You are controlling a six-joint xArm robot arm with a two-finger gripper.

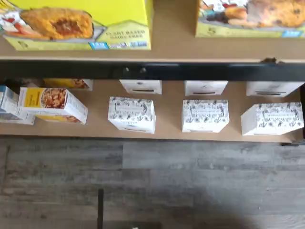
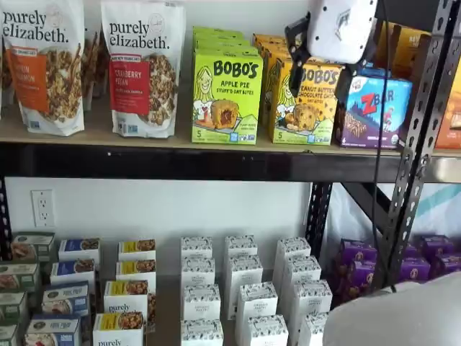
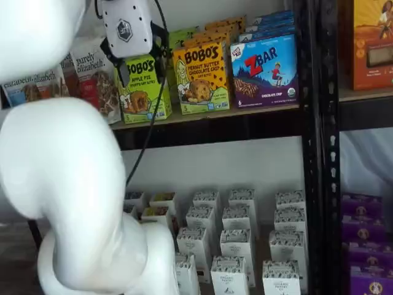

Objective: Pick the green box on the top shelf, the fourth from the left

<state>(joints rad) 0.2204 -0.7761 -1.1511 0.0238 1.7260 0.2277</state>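
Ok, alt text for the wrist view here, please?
Looking down on the top shelf, the green box stands beside a yellow-orange carton. Past the black front beam, white patterned cartons sit on a lower shelf above grey plank flooring.

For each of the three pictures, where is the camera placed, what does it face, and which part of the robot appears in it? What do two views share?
Wrist view: on the wrist, looking down over the black front beam of the top shelf; no robot part shows.
Shelf view: in front, facing the lime-green Bobo's Apple Pie carton; the white gripper with black fingers hangs open.
Shelf view: at an angle from the side; the white arm fills the foreground.
Both shelf views share the blue ZBar carton.
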